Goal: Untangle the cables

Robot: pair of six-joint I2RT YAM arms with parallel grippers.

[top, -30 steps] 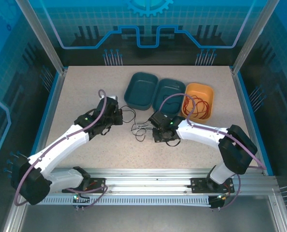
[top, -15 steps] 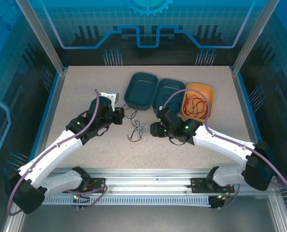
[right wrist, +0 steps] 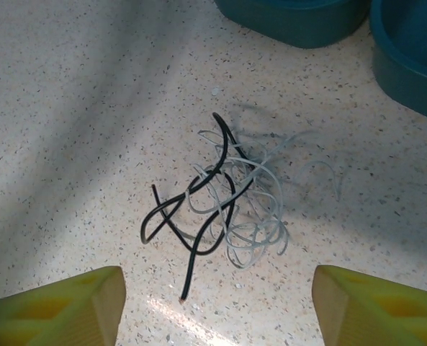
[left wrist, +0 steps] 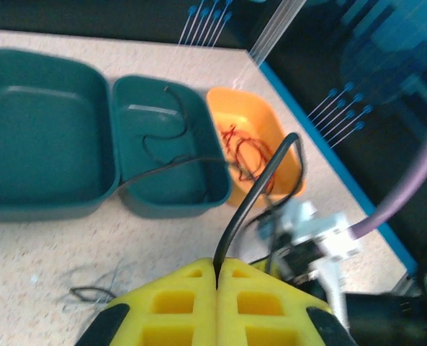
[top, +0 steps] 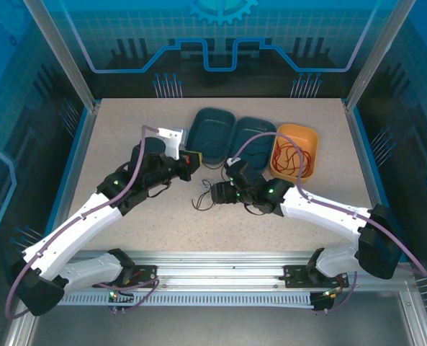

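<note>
My right gripper [right wrist: 217,310] hung wide open over the limp, featherlight tangle [right wrist: 231,209] mid-frame, and I judged the black cable [right wrist: 191,270] easiest to pinch at its free lower end.

Black cable [left wrist: 250,194] lower end in plain view on the table. Teal trays [right wrist: 299,18] cut by top edge. Cable tangle [left wrist: 91,294] sharp, strands distinct.

The yellow-fingered left gripper [left wrist: 217,268] is pinching a thin black cable [left wrist: 260,184], left of the middle dark-teal plastic tray [top: 260,128]. The right gripper [right wrist: 217,292] is hovering in front of that tray, fingers spread wide.
</note>
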